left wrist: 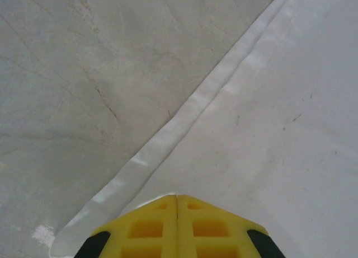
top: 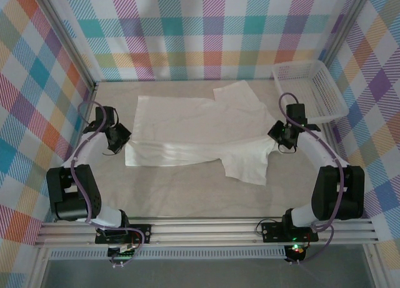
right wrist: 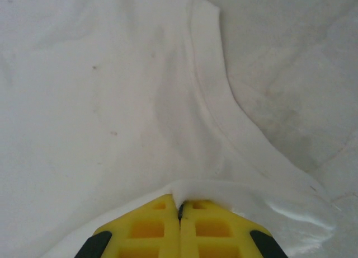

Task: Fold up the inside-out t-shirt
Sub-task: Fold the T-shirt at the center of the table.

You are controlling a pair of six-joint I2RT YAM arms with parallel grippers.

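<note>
**Layout.** The inside-out t-shirt [top: 194, 129] was spread flat across the middle of the tabletop [top: 187, 191]. Its hem [left wrist: 190, 107] was toward the left edge and its collar [right wrist: 207, 84] toward the right edge. One sleeve pointed at the far edge, the other at the near edge. A white mesh basket [top: 299, 64] stood in the far right corner, apart from the shirt.

**Grippers.** The left gripper [top: 122, 140] was set near the middle of the hem. In the left wrist view its fingers [left wrist: 177, 196] were pressed together with a thin lip of cloth at the tips, judged to be a pinch on the shirt. The right gripper [top: 281, 137] was set at the collar end. Its fingers [right wrist: 180, 202] were closed, with cloth bunched up around the tips, so a hold on the shirt was judged firm.

**Step in hand.** A lengthwise fold was judged to be starting, with no fold yet made. To do it well:
- Both pinches should be raised together and level.
- The cloth between them should be kept lightly taut.
- The near edge should be carried over toward the far edge without dragging the body of the shirt.
- The near sleeve should be watched for trailing.

**Arm pose.** Each arm was seen rising from its base at the near edge to a raised elbow. The forearm reached forward from there, and the wrist was bent down and inward to the cloth. The two arms were roughly mirrored.
</note>
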